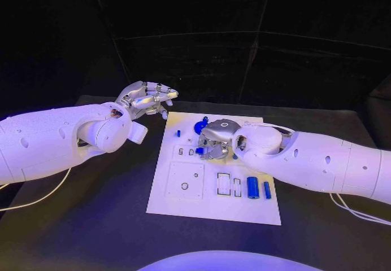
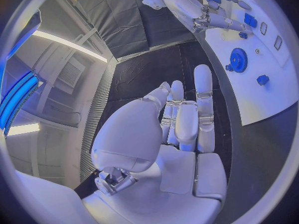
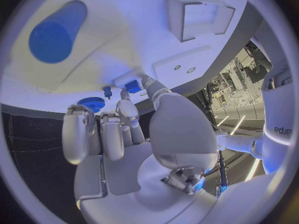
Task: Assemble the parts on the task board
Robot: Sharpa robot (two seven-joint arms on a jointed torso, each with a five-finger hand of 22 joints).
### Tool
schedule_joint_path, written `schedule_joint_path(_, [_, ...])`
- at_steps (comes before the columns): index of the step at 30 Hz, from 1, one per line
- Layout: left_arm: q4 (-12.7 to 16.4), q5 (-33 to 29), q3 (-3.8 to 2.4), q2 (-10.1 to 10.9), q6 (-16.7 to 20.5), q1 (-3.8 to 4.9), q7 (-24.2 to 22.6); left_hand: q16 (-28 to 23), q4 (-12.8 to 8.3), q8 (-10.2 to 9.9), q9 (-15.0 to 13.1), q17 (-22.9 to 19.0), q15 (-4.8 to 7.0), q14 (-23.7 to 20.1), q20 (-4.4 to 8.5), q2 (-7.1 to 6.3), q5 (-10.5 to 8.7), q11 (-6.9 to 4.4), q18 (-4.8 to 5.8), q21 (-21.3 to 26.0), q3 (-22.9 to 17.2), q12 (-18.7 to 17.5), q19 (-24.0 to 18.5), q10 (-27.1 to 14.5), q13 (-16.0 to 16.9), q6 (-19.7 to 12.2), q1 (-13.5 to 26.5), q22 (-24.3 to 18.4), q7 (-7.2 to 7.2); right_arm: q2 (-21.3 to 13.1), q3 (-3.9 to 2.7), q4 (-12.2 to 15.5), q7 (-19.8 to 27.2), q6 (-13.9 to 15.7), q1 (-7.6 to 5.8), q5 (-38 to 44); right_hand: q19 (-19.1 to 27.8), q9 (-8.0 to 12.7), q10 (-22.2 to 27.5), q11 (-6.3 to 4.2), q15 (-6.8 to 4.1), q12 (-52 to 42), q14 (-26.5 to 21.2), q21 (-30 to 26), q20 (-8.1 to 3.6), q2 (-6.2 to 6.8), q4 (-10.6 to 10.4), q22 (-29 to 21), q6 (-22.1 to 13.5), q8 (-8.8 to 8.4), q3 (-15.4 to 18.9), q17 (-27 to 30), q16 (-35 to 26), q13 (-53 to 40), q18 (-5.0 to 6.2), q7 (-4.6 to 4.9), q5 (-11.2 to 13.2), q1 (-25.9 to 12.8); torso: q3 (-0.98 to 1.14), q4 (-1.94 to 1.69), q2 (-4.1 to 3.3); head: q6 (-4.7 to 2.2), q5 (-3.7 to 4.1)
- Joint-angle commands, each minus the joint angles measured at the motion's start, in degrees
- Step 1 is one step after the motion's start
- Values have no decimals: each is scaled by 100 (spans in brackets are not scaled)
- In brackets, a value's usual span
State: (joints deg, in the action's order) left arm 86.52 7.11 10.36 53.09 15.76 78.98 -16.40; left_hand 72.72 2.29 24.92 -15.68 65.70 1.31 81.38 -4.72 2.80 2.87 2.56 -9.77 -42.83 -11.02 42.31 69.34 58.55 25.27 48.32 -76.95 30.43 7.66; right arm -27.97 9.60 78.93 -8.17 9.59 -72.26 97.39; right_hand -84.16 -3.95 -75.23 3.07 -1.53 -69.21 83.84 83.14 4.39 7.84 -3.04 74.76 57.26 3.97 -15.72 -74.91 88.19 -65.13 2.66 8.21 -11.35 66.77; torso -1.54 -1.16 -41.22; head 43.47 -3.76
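While left hand [image 1: 147, 97] hovers off-board, right hand [image 1: 217, 138] sits over task board [image 1: 213, 210].

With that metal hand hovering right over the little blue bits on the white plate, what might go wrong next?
The right hand sits low over the task board, close to the blue gear and small blue parts; its fingers could knock them aside. It also hides that spot from the head view, so aiming may suffer.

Left arm [image 1: 57, 141] enters from the left edge of the head view; its hand [image 1: 147, 99] is raised at upper left, fingers loosely curled, holding nothing. Right arm [image 1: 326, 161] enters from the right edge; its hand [image 1: 218, 138] sits at centre, fingers pointing down, grasp unclear.
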Motion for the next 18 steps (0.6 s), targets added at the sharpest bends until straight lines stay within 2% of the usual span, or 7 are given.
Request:
schedule_joint_path(1, [4, -18, -4, 2, -63, 4, -17, 7, -2, -30, 5, 5, -1, -33, 6, -37, -1, 36, -69, 17, -25, 31, 39, -3, -6, 26, 0, -5, 7, -3, -1, 13, -85, 95, 1, 5, 1, -12, -6, -1, 31, -43, 561, -14, 38, -19, -24, 9, 35, 35, 19, -1277, 40, -12, 43, -20, 2, 84, -3, -7, -3, 1, 0])
schedule_joint_path(11, [3, -18, -4, -2, -67, 2, -12, 12, -8, -26, 16, 7, -2, -31, 5, -49, -2, 36, -69, 21, -66, 36, 45, -7, -17, 26, 5, -9, 7, 36, -2, -40, -156, 135, 34, 14, -14, -31, -60, -35, 3, -98, 563, 1, 13, -253, -8, 40, 204, 105, -136, -1286, 45, -60, 37, -49, 69, 293, -2, -6, -3, 18, -6])
schedule_joint_path(14, [1, -18, -4, -2, -67, 2, -9, 12, -8, -26, 16, 7, -2, -31, 5, -49, -2, 36, -69, 21, -66, 36, 45, -7, -17, 26, 5, -9, 7, 40, -2, -57, -190, 145, 42, 37, -20, -39, -77, -64, -21, -109, 565, 6, -8, -379, 54, 51, 317, 149, -286, -1291, 49, -68, 36, -80, 264, 436, -3, -6, -3, 23, -5])
schedule_joint_path(18, [1, -18, -4, -2, -68, 2, -3, 13, -12, -24, 21, 5, -2, -31, 5, -55, -2, 36, -69, 23, -88, 39, 48, -8, -22, 27, 5, -11, 7, 40, -2, -62, -230, 158, 47, 82, -26, -47, -90, -98, -49, -113, 566, 11, -31, -475, 160, 65, 419, 193, -454, -1296, 51, -73, 33, -118, 356, 605, -2, -3, -4, 31, -11])
